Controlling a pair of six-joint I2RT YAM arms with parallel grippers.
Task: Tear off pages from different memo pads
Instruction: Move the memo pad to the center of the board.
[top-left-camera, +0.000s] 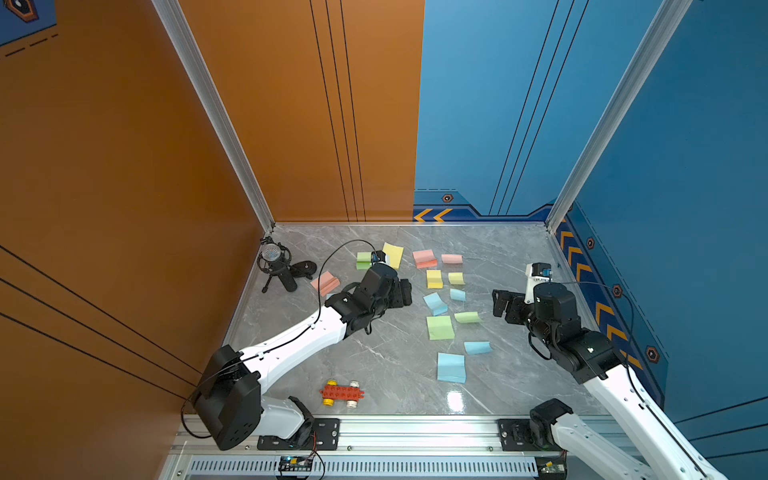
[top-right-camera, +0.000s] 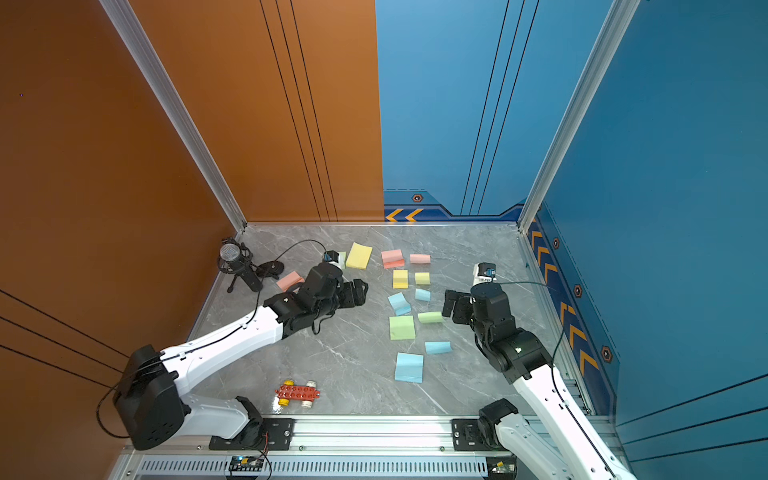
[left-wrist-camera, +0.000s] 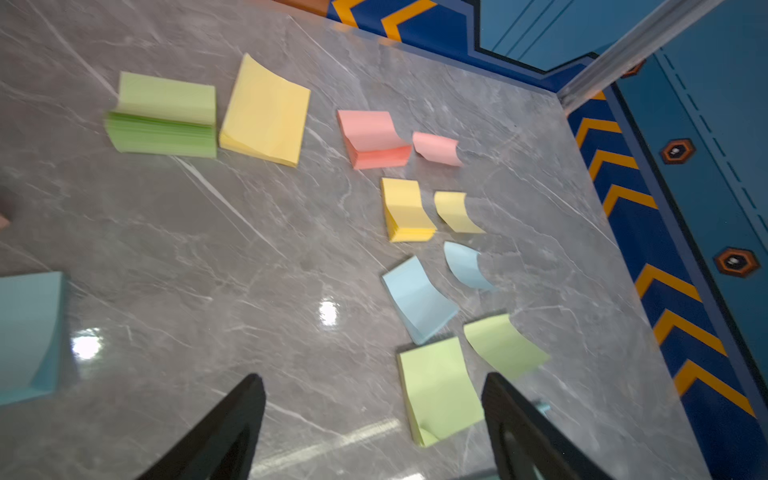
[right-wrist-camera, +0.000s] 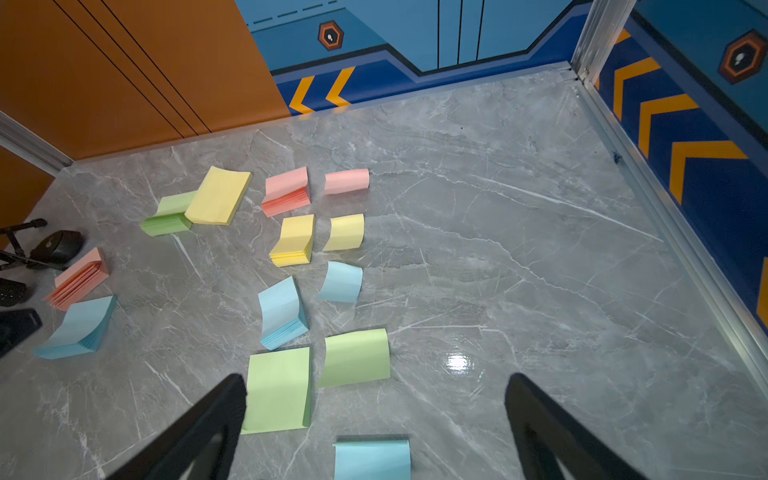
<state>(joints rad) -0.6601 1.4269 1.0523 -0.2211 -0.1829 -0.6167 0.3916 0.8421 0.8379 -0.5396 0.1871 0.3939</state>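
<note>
Memo pads, pastel, scattered across marble tabletop, loose pages curled beside several; left gripper and right gripper jaws apart, empty; probable risk: unpinned pad lifts whole, or passing jaw sweeps loose pages.

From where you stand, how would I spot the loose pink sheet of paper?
On the grey table, look toward the far edge below the blue wall. The pink sheet lies farthest back among the loose papers, beside a thick pink pad. It is the only pink thing that is a single curled leaf, not a block.
</note>
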